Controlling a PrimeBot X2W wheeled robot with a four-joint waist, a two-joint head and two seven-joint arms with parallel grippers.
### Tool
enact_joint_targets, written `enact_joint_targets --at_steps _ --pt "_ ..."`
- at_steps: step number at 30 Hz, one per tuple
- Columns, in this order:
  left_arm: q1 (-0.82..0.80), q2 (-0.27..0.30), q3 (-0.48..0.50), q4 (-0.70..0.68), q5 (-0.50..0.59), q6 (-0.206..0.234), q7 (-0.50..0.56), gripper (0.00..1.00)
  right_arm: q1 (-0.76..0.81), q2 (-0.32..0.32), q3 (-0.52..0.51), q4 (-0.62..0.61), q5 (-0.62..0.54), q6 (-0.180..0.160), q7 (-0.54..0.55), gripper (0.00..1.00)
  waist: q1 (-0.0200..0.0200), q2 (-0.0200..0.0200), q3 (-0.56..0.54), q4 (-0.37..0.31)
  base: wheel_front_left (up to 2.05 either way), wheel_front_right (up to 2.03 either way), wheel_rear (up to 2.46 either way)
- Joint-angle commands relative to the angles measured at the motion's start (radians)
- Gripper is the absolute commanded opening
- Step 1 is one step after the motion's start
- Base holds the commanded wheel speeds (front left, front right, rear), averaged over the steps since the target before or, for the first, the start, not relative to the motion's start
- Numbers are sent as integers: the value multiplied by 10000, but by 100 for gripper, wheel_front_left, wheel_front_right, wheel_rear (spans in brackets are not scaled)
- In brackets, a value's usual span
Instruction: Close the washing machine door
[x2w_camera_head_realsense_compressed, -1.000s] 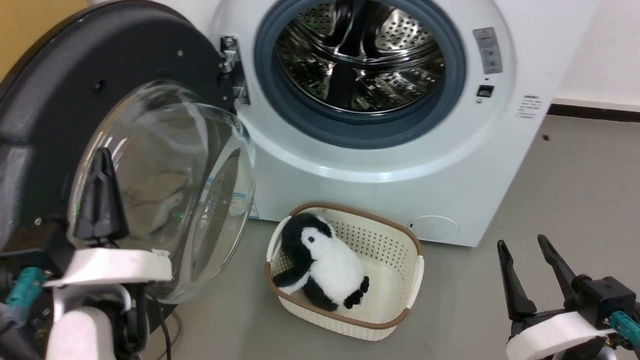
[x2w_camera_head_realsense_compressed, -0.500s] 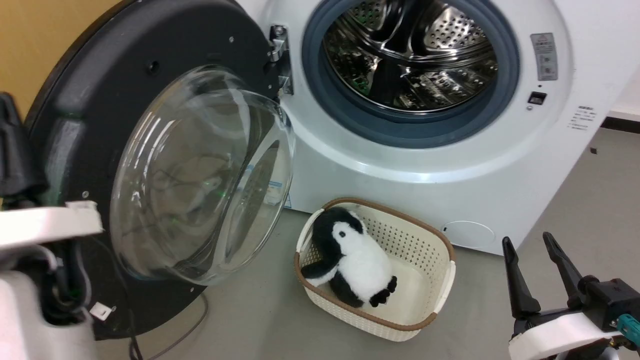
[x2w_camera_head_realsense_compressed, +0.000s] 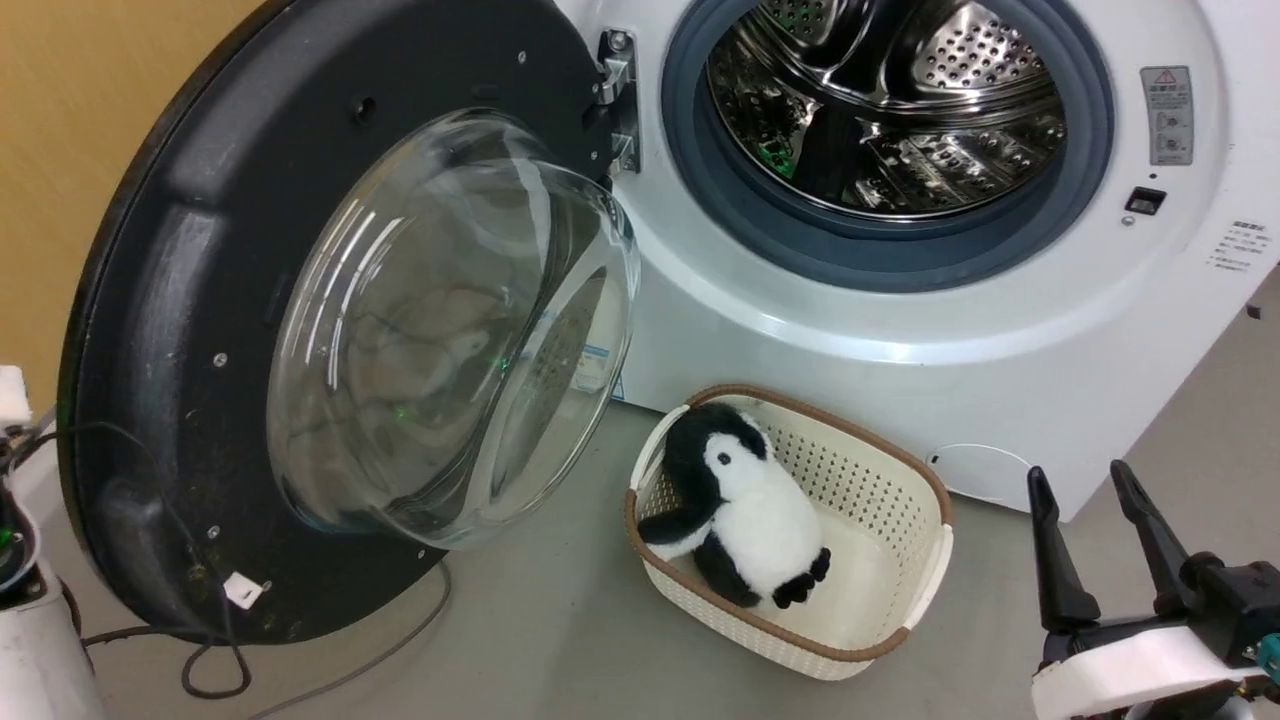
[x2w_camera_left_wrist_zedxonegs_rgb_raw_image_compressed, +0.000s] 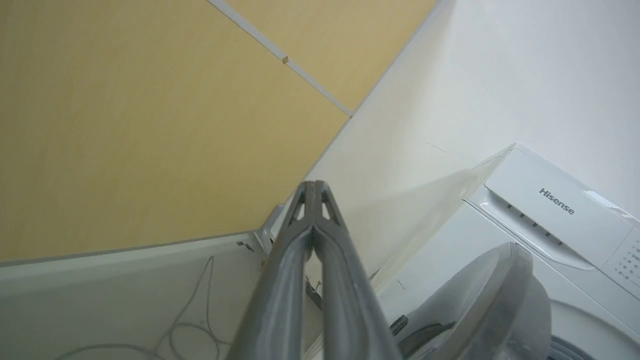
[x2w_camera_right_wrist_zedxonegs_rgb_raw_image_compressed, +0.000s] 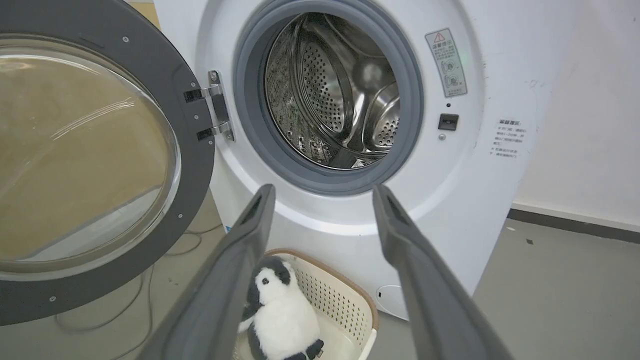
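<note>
Beside a yellow wall (x2w_camera_head_realsense_compressed: 100, 100), the washing machine door (x2w_camera_head_realsense_compressed: 180, 300) stands wide open, ahead and left of the empty, spread right gripper (x2w_camera_head_realsense_compressed: 1078, 475), while the left gripper (x2w_camera_left_wrist_zedxonegs_rgb_raw_image_compressed: 314, 190), fingers pressed together, sits at its outer side, probably to push it.

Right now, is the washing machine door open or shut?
Open: the washing machine door stands wide on its hinge, leaving the steel drum fully exposed.

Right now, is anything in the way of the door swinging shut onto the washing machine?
Nothing visible blocks the washing machine mouth. The door hangs wide open; the basket with a toy penguin sits on the floor in front, apparently below its swing.
</note>
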Motion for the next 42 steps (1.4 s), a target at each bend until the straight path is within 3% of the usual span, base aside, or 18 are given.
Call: enact_joint_targets --at_steps 1,5,13,20,27,42 --pt "-236 105 282 277 -681 38 566 0 28 28 -70 -48 138 5 -136 100 -1 0 35 105 0 0 0" --pt "-213 166 538 595 -1549 -34 1448 0 26 30 -115 -53 155 5 -199 100 -1 0 81 228 0 0 0" --pt "408 270 648 1015 -3037 -780 3517 0 -28 33 -179 -65 183 5 -365 100 -1 0 202 498 0 0 0" --pt "1190 156 340 706 -4054 -1028 5055 0 -34 35 -262 -79 234 6 -511 100 -1 0 288 760 0 0 0" --pt "2026 -158 0 -341 -5128 -1110 5883 0 -79 38 -272 -98 335 6 -658 100 -1 0 371 933 0 0 0" --pt "3982 -1051 -2720 -3466 -6808 -1274 7257 0 -267 44 -457 -116 428 7 -971 100 -1 0 564 1073 0 0 0"
